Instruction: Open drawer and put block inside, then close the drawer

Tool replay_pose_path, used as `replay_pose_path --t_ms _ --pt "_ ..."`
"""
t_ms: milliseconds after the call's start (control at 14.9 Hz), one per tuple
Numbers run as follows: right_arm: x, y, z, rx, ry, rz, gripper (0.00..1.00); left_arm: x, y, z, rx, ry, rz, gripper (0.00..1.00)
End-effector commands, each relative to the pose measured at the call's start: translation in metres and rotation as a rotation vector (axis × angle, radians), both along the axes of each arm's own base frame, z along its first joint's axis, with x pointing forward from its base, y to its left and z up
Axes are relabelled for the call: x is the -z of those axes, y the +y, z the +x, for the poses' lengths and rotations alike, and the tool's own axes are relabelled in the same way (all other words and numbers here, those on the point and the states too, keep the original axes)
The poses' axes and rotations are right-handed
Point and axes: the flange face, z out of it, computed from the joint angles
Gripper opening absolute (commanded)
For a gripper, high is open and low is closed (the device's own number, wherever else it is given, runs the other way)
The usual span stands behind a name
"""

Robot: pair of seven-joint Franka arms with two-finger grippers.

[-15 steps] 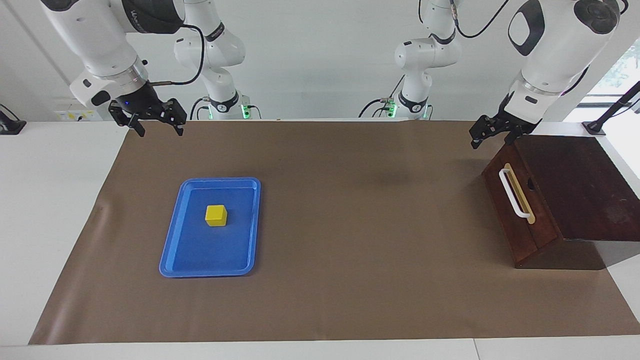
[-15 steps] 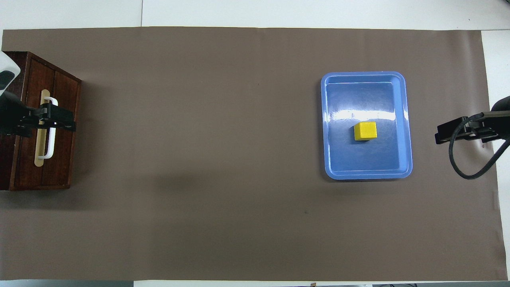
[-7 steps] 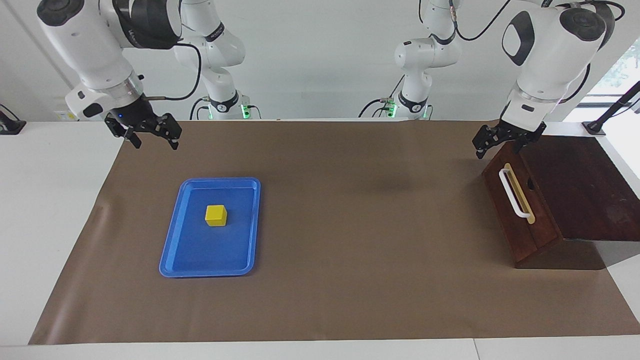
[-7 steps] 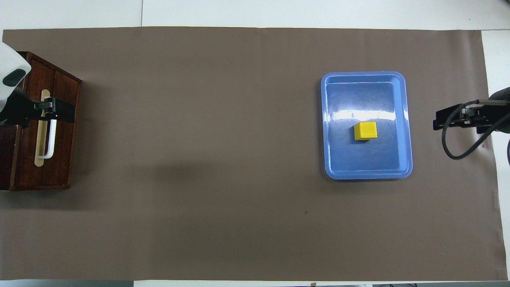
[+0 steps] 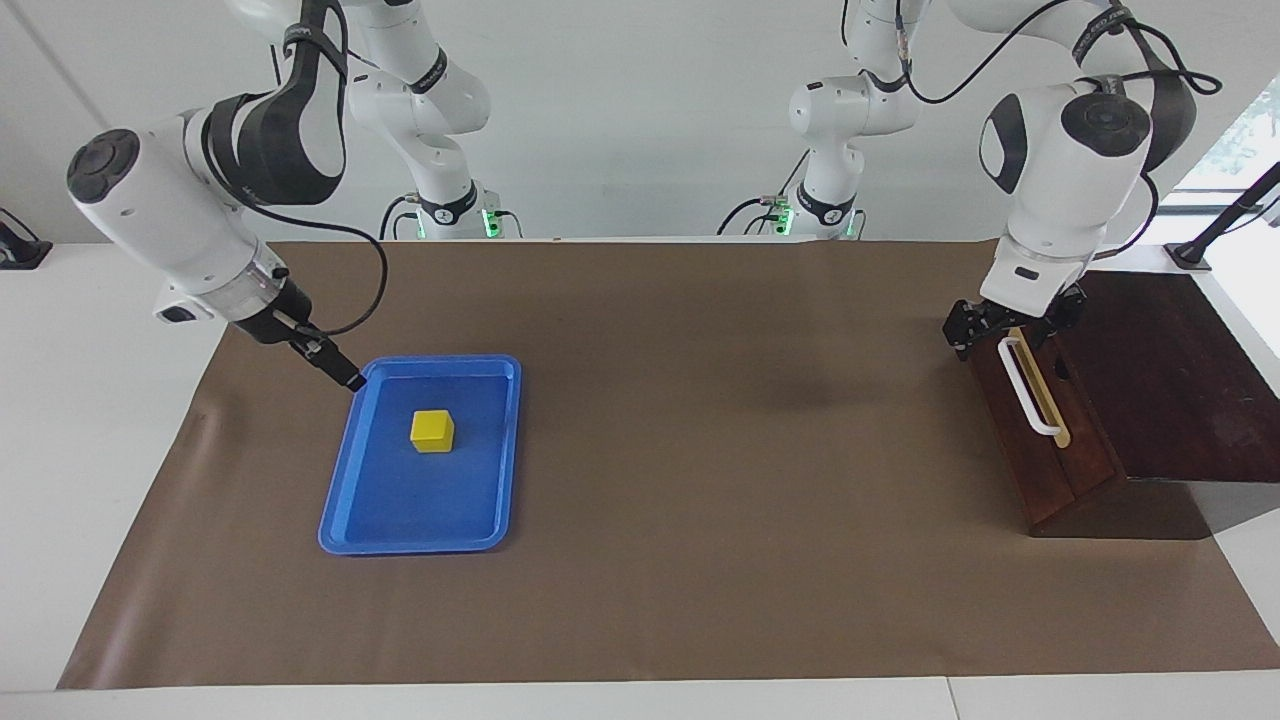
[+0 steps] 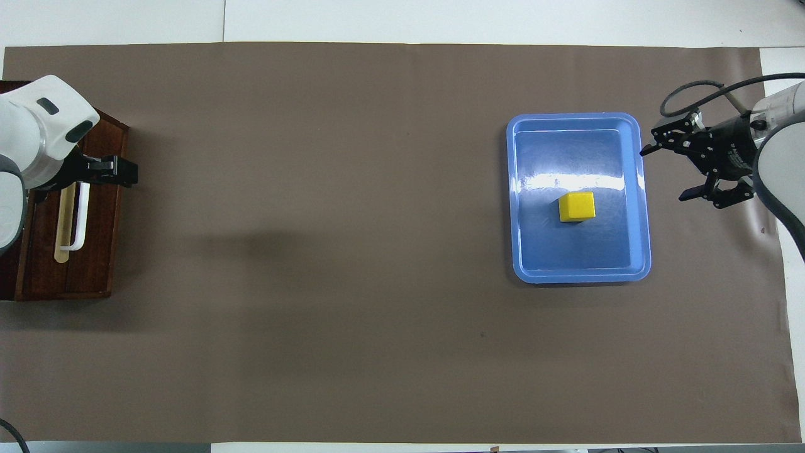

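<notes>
— What's on the counter [image 5: 90, 420]?

— I see a brown paper-like mat [image 5: 700, 450] over a white top. The block [image 5: 432, 431], a small glossy yellow cube, sits in a flat blue plastic tray [image 5: 345, 500] with rounded corners, toward the right arm's end. The drawer [image 5: 1035, 440] is dark reddish wood with a white bar handle [image 5: 1028, 388] on a tan strip, shut in its box at the left arm's end.

— And the tools?

— My right tool [image 6: 688, 171] hangs spread wide and empty just beside the tray's corner nearest the robots. My left tool [image 5: 1005, 330] is at the handle's upper end, released, gripping nothing I can make out.

— Anything in the way?

— Nothing lies between tray and drawer. White wall at the robots' end.
</notes>
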Motion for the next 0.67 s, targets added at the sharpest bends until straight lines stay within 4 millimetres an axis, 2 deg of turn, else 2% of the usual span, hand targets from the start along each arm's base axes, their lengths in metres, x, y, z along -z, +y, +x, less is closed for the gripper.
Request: replay_pose_path --t_ms 0,67,134,201,403,470,604 --pt "0.029 -0.013 0.010 0.263 0.094 0.112 1.00 0.027 0.006 -0.003 0.045 0.001 0.059 1.00" --pt "0.039 -0.017 0.011 0.365 0.147 0.174 1.00 0.037 0.006 -0.005 0.056 0.005 0.069 1.00" --pt "0.060 -0.036 0.013 0.455 0.201 0.256 1.00 0.043 0.008 -0.005 0.056 0.005 0.072 1.00" --pt "0.078 -0.045 0.012 0.485 0.240 0.292 1.00 0.052 0.013 -0.006 0.049 0.004 0.072 1.00" --pt "0.127 -0.046 0.003 0.549 0.329 0.375 1.00 0.072 0.022 -0.003 0.077 0.006 0.113 1.00" --pt "0.141 -0.052 -0.006 0.588 0.354 0.409 1.00 0.077 0.029 -0.004 0.072 -0.005 0.111 1.00" --pt "0.157 -0.049 -0.013 0.595 0.382 0.425 1.00 0.086 0.028 -0.004 0.079 -0.010 0.105 1.00"
